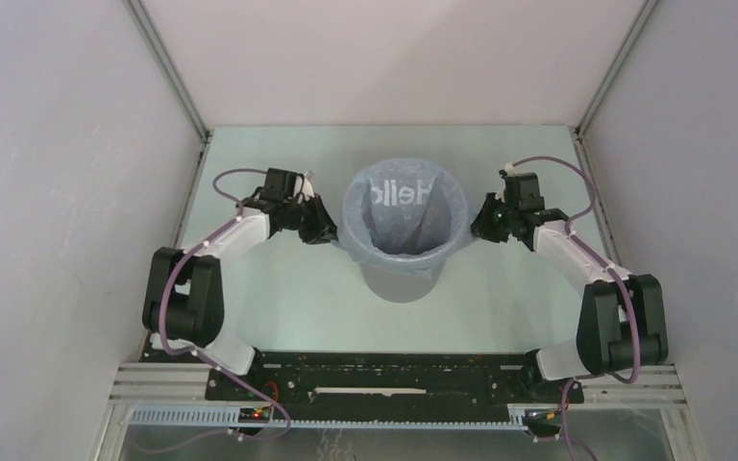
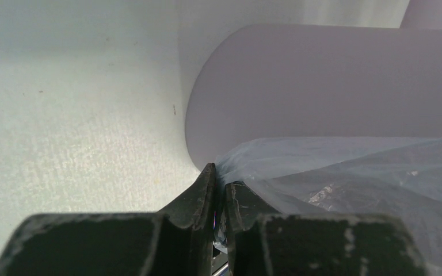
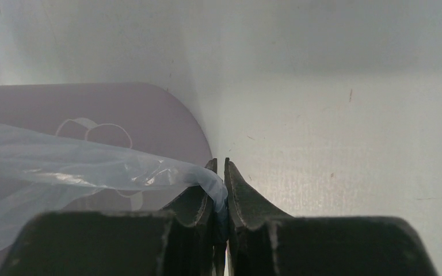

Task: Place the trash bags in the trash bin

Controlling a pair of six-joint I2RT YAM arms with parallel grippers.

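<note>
A pale blue, translucent trash bag [image 1: 405,219] sits inside a grey round trash bin [image 1: 402,284]. Its mouth is spread open and folded out over the rim all the way round. White lettering shows reversed on the bag's far inner side; it may read "hello". The bin stands upright at the middle of a pale green table [image 1: 279,307]. The left gripper [image 1: 327,233] meets the bag's overhanging edge at the bin's left side, its fingers nearly together with a thin fold of plastic pinched between them. The right gripper [image 1: 481,223] does likewise at the bin's right side, fingers narrow and clamped on the bag's edge. Grey walls [image 1: 48,173] enclose the table on three sides.
</note>
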